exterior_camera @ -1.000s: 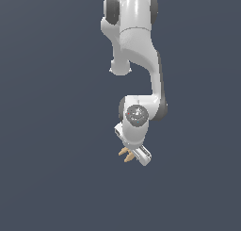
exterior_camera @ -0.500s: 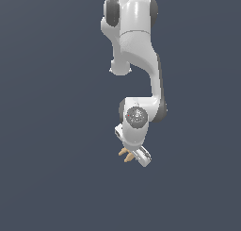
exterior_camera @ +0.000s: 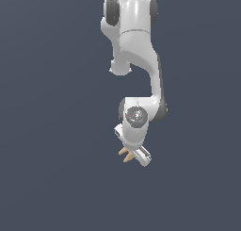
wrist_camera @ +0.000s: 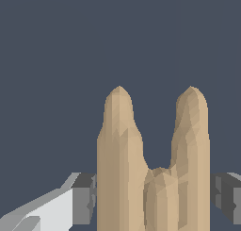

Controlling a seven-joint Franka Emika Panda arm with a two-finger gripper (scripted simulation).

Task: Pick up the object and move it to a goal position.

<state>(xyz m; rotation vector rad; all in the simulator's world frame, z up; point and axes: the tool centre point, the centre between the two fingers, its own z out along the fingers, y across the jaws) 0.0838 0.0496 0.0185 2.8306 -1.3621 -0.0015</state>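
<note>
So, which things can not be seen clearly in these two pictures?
- The lower end of the object: wrist view, cut off by the picture's edge.
- The contact of the tool's fingers with the object: wrist view, hidden behind the object's own body.
- The object's shape: exterior view, too small, partly behind the tool.
- The goal position: no marker in either view.

White robot arm with dark joints

The arm (exterior_camera: 136,46) has smooth, glossy white rounded covers, with black rings at the joints. A round grey disc (exterior_camera: 136,116) with small dark marks sits on the wrist. The tool (exterior_camera: 133,154) is white, and its fingers (wrist_camera: 84,197) have dark grey square pads.
</note>
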